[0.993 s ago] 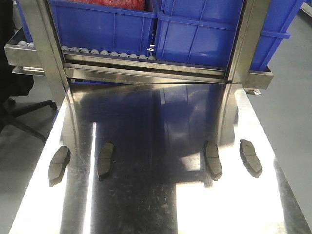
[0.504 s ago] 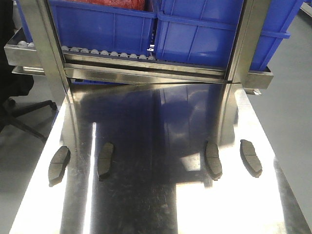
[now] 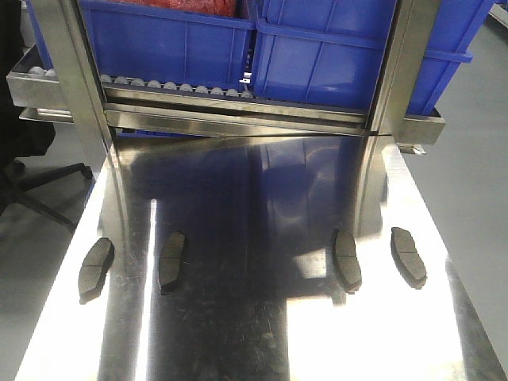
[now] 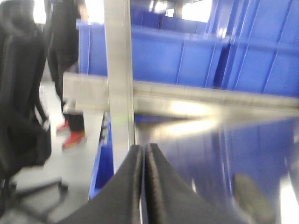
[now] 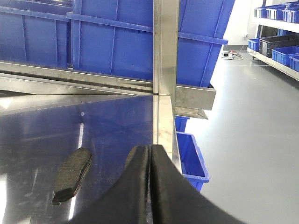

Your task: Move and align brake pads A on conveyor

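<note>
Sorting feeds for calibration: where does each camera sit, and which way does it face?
Front view: high, looking down across the steel tabletop and four brake pads toward blue bins; no robot parts.
Left wrist: behind the shut left end effector, facing a rack post and office chair.
Right wrist: behind the shut right end effector, facing two brake pads.
Shared by all: steel tabletop, blue bins.

We can read no writing, label, brand, number or sign in any view. The blue bins (image 3: pixel 167 44), the table (image 3: pixel 254 333) and the brake pads (image 3: pixel 171 260) show us plain surfaces, and the left wrist view is blurred.
</note>
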